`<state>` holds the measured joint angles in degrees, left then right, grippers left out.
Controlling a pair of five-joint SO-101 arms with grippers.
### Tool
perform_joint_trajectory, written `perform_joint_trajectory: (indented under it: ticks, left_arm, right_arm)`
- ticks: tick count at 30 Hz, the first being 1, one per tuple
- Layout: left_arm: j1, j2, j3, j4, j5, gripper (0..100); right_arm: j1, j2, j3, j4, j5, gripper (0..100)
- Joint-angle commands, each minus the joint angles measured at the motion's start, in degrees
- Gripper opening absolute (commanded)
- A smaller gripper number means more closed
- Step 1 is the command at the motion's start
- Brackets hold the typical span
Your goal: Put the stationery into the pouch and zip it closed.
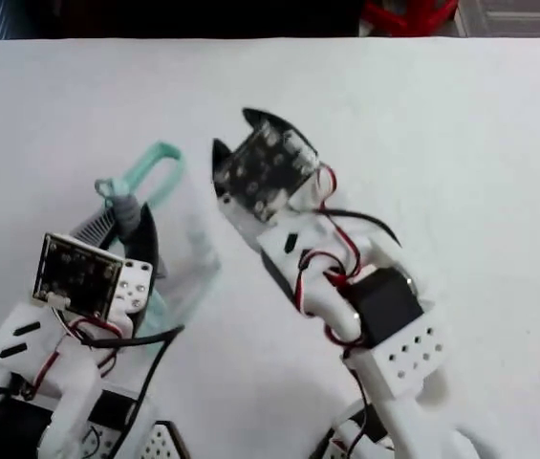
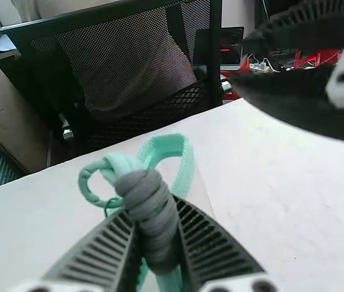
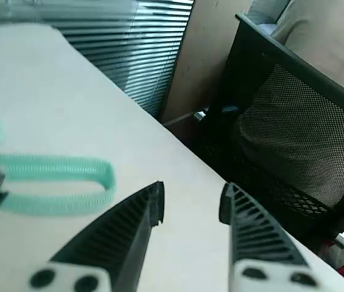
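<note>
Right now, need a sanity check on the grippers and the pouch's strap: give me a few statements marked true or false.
1. The left gripper is shut on the grey pull. True.
2. The right gripper holds the mint loop. False: its fingers are open with nothing between them, and the loop lies apart from them.
3. The mint loop lies on the table. True.
4. The table top is black. False: it is white.
</note>
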<state>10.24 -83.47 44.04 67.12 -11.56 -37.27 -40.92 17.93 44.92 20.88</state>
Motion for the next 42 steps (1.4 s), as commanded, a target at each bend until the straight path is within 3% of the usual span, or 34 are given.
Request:
perform_joint_trajectory:
  ticks: [1,4,12,18,29,38,42]
  left_arm:
    - [0.13,-0.13,-0.18,1.67,0.09,2]
    - [0.13,-0.13,-0.09,2.02,-0.09,2]
    - [0.13,-0.13,-0.18,2.20,0.18,2]
    - [0.13,-0.22,-0.18,4.22,0.18,2]
    - [0.22,-0.22,-0.53,3.96,0.18,2]
    - [0.22,-0.22,-0.18,3.96,0.18,2]
    - [0.22,-0.22,-0.18,3.96,0.18,2]
  right_arm:
    - [-0.22,5.05,-16.97,8.04,-9.67,24.5]
    - [-0.22,13.58,-28.75,14.90,-18.64,25.5]
    - [-6.73,37.49,-64.44,37.23,-30.68,21.0]
    - [-8.13,50.59,-82.20,49.71,-33.14,21.4]
    - [-1.89,60.26,-84.22,53.49,-32.97,21.1]
    - [-5.76,51.47,-73.05,53.49,-27.25,13.2]
    - [-5.93,46.99,-72.18,53.41,-27.52,17.2]
